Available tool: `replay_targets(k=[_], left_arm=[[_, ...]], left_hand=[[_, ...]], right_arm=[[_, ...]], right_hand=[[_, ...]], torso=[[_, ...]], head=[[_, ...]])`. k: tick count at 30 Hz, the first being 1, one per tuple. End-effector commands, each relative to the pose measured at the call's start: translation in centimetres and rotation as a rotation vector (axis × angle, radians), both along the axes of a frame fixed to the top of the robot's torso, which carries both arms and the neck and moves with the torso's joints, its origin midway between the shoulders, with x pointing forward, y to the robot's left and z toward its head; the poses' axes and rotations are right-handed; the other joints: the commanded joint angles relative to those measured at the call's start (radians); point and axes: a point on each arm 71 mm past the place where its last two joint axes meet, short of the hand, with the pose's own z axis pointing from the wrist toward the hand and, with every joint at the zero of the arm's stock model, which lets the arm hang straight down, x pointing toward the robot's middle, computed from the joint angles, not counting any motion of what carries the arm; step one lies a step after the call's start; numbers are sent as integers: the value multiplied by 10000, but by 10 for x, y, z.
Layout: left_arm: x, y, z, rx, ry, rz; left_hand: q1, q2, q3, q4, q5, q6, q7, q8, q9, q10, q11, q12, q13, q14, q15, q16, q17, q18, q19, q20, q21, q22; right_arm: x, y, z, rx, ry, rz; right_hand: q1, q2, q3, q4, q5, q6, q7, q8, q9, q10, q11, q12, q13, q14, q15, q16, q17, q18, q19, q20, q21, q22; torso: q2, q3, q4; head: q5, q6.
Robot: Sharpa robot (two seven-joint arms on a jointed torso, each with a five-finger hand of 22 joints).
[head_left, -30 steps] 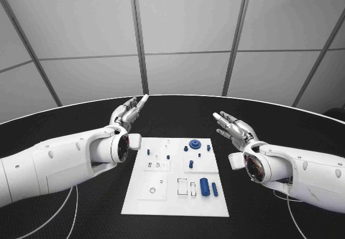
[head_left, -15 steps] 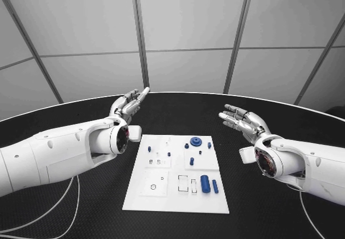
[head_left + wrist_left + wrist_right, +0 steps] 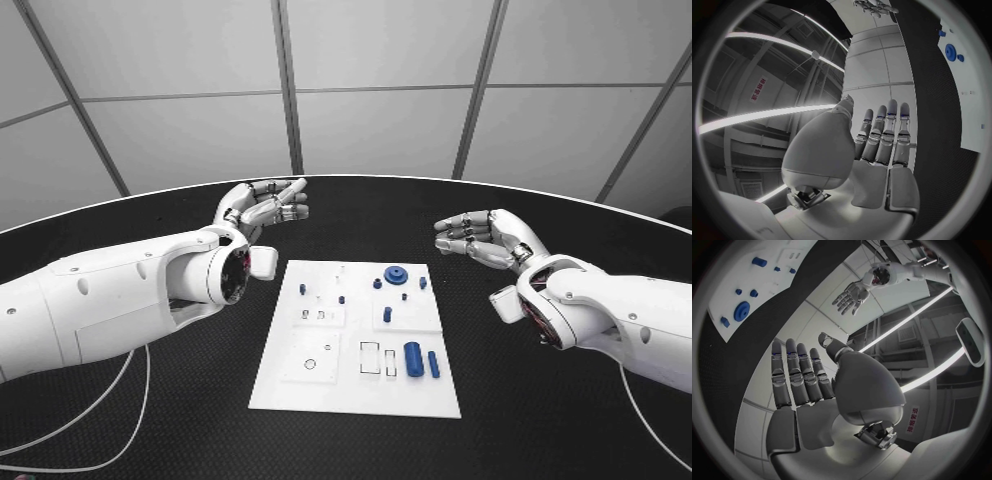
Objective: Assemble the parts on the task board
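The white task board (image 3: 325, 380) lies flat in the middle of the black table. On it are a blue gear (image 3: 395, 274) at the far end, several small blue pegs such as one (image 3: 387, 314) mid-board, and a thick blue cylinder (image 3: 413, 359) beside a thin one (image 3: 433, 364) near the front. My left hand (image 3: 264, 205) hovers beyond the board's far left corner, holding nothing, its fingers partly bent. My right hand (image 3: 476, 237) hovers off the far right corner, also holding nothing with its fingers partly bent. The wrist views show each palm (image 3: 879, 145) (image 3: 798, 385) with nothing in it.
The black round table (image 3: 577, 420) surrounds the board. White cables (image 3: 87, 440) trail on the table at the front left. The board (image 3: 970, 100) and gear (image 3: 951, 52) appear in the left wrist view, and the board (image 3: 729, 285) and gear (image 3: 742, 311) in the right wrist view.
Both hands have moved a little. Their fingers, straight before, have bent inward. The parts on the board have not moved.
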Motion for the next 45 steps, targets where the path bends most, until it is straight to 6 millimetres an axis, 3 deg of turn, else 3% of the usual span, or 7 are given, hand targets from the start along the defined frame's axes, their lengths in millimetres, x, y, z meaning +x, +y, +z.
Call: replay_targets(k=[1,14,19,23,28,35,45], left_arm=[[-5,2,1,-1,91,-148],[-36,3,10,-304,455,-905],[-42,4,13,-358,468,-998],[-46,4,18,-408,409,-1072],[-50,2,24,-465,308,-1180],[-53,-1,34,-519,136,-1334],[-54,-5,47,-561,-66,-1522]], left_hand=[[275,-76,197,26,-1,358,193,100,49,537,-185,-6,20,594,-238,559,426,135,536,-191,329,97],[305,-347,679,94,-6,813,49,-5,109,1170,-373,-354,-60,1110,-522,2135,1614,111,1271,-651,1081,382],[275,-371,686,94,-6,801,55,-26,107,1158,-366,-386,-67,1080,-516,2181,1654,109,1269,-657,1100,389],[227,-384,696,100,-7,791,64,-48,106,1143,-355,-423,-74,1032,-504,2224,1696,105,1258,-660,1117,395],[215,-385,698,102,-8,790,65,-52,106,1142,-353,-429,-75,1024,-502,2233,1704,105,1255,-661,1120,396],[175,-392,705,102,-9,786,66,-67,107,1134,-347,-456,-78,975,-492,2256,1732,100,1236,-659,1126,397],[132,-400,720,97,-9,777,74,-89,108,1123,-336,-493,-82,886,-477,2270,1761,93,1191,-649,1122,393]], right_arm=[[-2,6,2,-1485,-548,673],[9,54,8,-6268,-1338,2093],[17,72,9,-7323,-1745,2233],[26,86,11,-8060,-2112,2205],[37,93,17,-8624,-2431,2002],[48,100,28,-9027,-2770,1865],[56,112,29,-9398,-2609,2155]], right_hand=[[-110,-239,406,-2,19,298,-28,69,53,435,-158,-107,20,529,-187,157,271,131,458,-212,224,88],[-309,-889,762,268,431,1039,-467,61,427,1653,-771,-393,308,3938,-1222,2978,3225,92,2955,-1429,3206,1852],[-416,-1059,1039,472,382,971,-493,-30,555,1480,-775,-520,449,4033,-1239,3936,4209,78,3058,-1452,3776,2300],[-489,-1277,1278,727,330,785,-491,-133,725,1068,-710,-522,601,4406,-1202,6845,7059,83,3231,-1420,4426,2829],[-459,-1402,1479,911,309,641,-493,-177,898,874,-704,-484,732,4566,-1173,8573,8726,-115,3673,-1390,5844,4573],[-426,-1511,1611,1067,235,490,-476,-205,1066,617,-662,-502,781,4729,-1117,9907,10013,-344,4120,-1335,7242,6380],[-363,-1558,1687,1160,182,288,-454,-261,1180,283,-621,-568,759,4766,-1068,10463,10522,-444,4257,-1284,7902,7245]], torso=[[0,-8,-7],[155,4,7],[265,2,40],[419,-13,84],[619,-41,125],[1034,-131,203],[1516,-291,356]], head=[[-48,-62],[-40,-314],[-49,-353],[-67,-310],[-91,-252],[-109,22],[-242,346]])
